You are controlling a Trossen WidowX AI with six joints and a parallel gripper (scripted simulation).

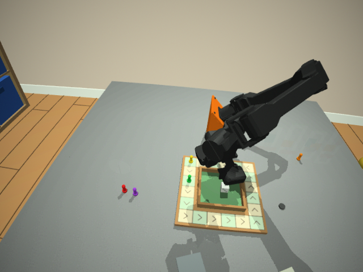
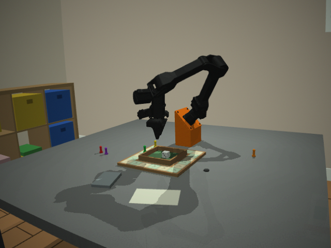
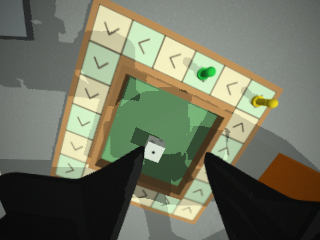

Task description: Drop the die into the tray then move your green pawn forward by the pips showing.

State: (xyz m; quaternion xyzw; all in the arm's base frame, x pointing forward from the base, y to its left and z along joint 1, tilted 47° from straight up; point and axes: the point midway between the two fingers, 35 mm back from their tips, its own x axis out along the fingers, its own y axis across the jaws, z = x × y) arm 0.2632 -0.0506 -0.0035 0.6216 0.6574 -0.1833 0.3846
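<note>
The white die (image 1: 224, 186) (image 2: 165, 154) (image 3: 154, 152) is within the walls of the tray (image 1: 221, 207) (image 2: 154, 159) (image 3: 111, 115), with a shadow beside it. Its upper face shows one pip in the wrist view; whether it is at rest I cannot tell. My gripper (image 2: 156, 138) (image 3: 174, 153) points down above the tray, open and empty, clear of the die. In the top view its fingertips are hidden. The green pawn (image 1: 189, 178) (image 2: 144, 149) (image 3: 206, 73) stands on the third square counting from the yellow pawn's corner, the yellow pawn's square included.
The yellow pawn (image 1: 191, 159) (image 2: 154, 143) (image 3: 264, 102) stands on a board corner. Red (image 1: 124, 188) and purple (image 1: 135, 191) pawns stand left of the board. An orange pawn (image 1: 299, 156) and black disc (image 1: 281, 206) are to its right. A grey slab (image 2: 106, 179) and pale sheet (image 2: 154, 197) lie in front.
</note>
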